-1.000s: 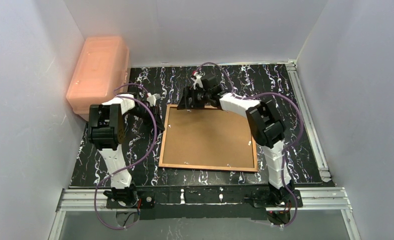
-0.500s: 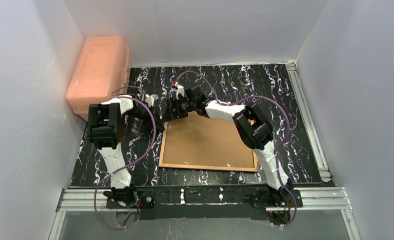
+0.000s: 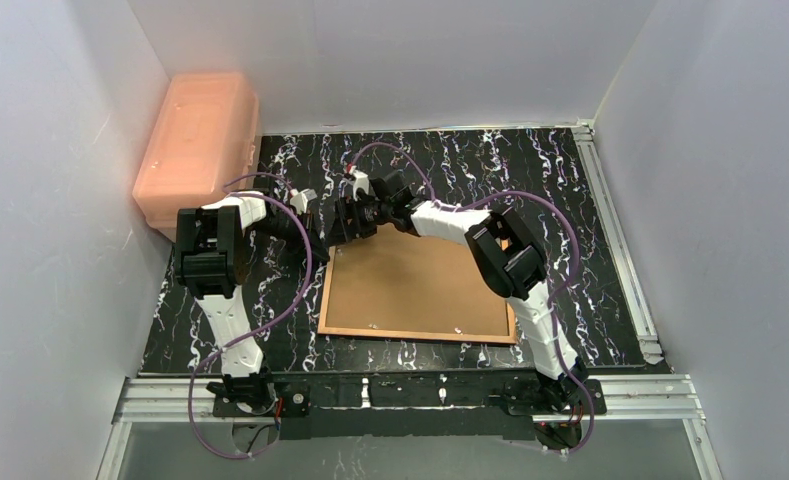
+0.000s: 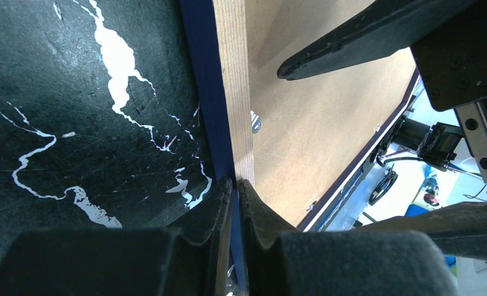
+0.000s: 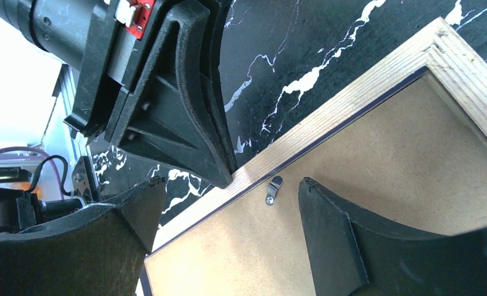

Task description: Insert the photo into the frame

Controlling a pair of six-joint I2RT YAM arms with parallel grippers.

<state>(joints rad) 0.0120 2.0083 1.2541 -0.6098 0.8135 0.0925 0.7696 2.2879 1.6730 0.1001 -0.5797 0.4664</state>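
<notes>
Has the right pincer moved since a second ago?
Yes. The right pincer has slid left along the far edge of the frame, toward its far-left corner; the frame itself lies unmoved.

Soft, even overhead light; faint shadows on the black white-veined tabletop [image 3: 590,250]. The black left end effector [image 4: 236,182] blurs close up; the right wrist view's left edge burns white.

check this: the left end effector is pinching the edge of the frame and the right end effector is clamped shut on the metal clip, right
No. The right end effector is open, straddling the metal clip; the right wrist view shows it. The left end effector is shut on nothing, its tips against the edge of the frame.
</notes>
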